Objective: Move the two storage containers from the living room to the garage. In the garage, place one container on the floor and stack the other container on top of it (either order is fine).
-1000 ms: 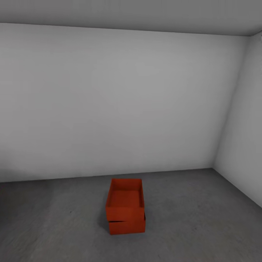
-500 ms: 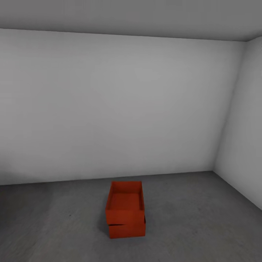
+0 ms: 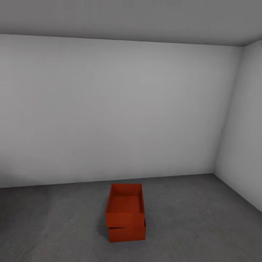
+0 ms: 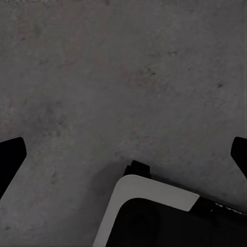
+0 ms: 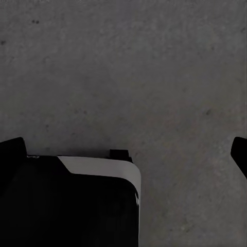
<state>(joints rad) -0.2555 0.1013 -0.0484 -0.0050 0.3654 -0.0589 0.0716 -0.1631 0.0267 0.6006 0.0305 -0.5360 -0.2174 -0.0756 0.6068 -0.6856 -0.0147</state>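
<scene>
Two orange-red storage containers stand stacked on the dark grey garage floor (image 3: 200, 225) in the head view, low in the middle. The upper container (image 3: 125, 204) sits open-topped and slightly askew on the lower container (image 3: 127, 234), overhanging it a little at the left. Both grippers are away from the stack. In the wrist views, my left gripper (image 4: 125, 154) and right gripper (image 5: 126, 149) hang over bare floor, fingertips spread to the picture edges, open with nothing between them.
A plain pale grey back wall (image 3: 120, 109) stands behind the stack and a side wall (image 3: 243, 145) meets it in a corner at the right. Parts of my own base (image 4: 154, 216) (image 5: 77, 206) show under each wrist.
The whole head picture has slid down a little, so the camera has moved. The stacked containers keep their place on the floor.
</scene>
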